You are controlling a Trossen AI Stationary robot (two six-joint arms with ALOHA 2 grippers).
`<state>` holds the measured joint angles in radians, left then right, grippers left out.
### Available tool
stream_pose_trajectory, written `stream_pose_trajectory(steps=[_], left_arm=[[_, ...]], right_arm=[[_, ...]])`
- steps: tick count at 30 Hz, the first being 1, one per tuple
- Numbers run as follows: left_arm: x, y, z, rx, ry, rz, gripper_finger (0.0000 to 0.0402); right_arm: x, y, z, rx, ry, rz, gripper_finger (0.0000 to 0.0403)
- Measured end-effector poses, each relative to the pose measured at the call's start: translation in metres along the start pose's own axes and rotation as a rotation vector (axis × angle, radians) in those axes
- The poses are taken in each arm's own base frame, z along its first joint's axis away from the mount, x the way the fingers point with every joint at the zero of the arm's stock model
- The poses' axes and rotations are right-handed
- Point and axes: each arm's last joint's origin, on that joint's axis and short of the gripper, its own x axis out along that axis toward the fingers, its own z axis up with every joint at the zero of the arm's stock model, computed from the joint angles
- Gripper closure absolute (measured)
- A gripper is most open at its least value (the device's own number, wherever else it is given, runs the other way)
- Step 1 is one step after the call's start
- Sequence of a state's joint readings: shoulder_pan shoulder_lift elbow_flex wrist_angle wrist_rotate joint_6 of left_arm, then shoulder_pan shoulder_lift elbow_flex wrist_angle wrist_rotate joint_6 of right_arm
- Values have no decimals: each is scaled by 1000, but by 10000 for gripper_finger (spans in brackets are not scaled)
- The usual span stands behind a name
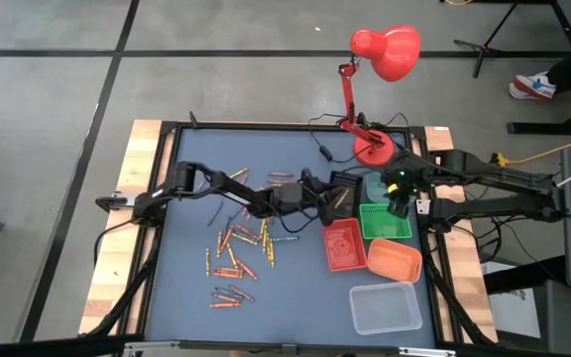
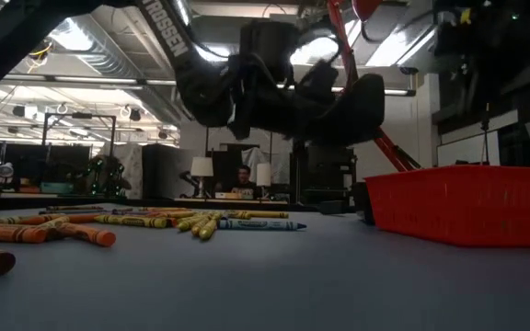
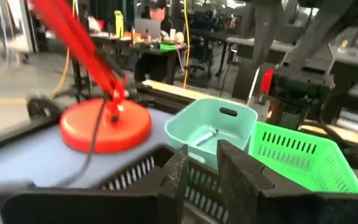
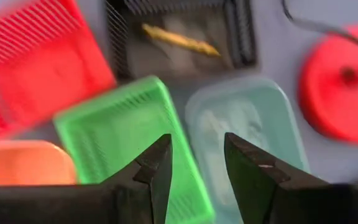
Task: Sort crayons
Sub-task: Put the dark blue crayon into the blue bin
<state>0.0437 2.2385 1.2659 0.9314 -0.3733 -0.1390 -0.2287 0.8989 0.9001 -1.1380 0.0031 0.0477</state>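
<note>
Grey concrete floor surrounds the dark blue bench [image 1: 186,297], which sits in a wood-edged frame with a workshop of desks and a seated person [image 3: 156,14] beyond it. Scattered crayons [image 1: 238,248] lie on the left half of the bench, mostly orange and red with some yellow; I count roughly two dozen loose, in a loose upper cluster and a smaller group nearer the front edge. In the low view a blue crayon [image 2: 260,224] lies at the right end of that spread. The left end effector [image 1: 337,197] reaches across to the black tray [image 1: 343,186], well clear of the loose crayons, its fingers [image 3: 178,177] parted narrowly with nothing between them. One yellow crayon [image 4: 180,38] rests inside that black tray, and one pale crayon [image 3: 204,136] lies in the mint tray [image 3: 219,127]. The right end effector [image 1: 398,208] hangs over the green tray [image 1: 385,220] and mint tray, jaws partly open and empty. Six trays cluster on the right: black, mint, green, a red tray [image 1: 344,244], an orange tray [image 1: 395,260] and a clear tray [image 1: 386,307]. One red desk lamp [image 1: 385,52] stands at the back, its round base [image 1: 373,151] just beside the mint tray, and its cable [image 1: 317,149] trails across the bench behind the trays.
</note>
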Motion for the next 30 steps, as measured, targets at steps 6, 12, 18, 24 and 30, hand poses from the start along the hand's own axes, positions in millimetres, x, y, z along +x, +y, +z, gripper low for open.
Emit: stream_pose_trajectory(steps=[6, 12, 18, 24, 30], left_arm=[[-13, -8, 39, 164, 78, -11, 328], [-48, -15, 90, 283, 270, -33, 328], [-103, -26, 131, 348, 438, -86, 328], [-144, -43, 152, 328, 485, -143, 328], [-160, -56, 159, 310, 473, -197, 328]], right_arm=[[-3, 6, 21, -19, -214, 183, 258], [-4, 8, 36, -35, -339, 222, 258], [4, 15, 52, -14, -393, 297, 258], [21, 48, 71, -137, -435, 395, 258], [47, 85, 87, -234, -464, 423, 258]])
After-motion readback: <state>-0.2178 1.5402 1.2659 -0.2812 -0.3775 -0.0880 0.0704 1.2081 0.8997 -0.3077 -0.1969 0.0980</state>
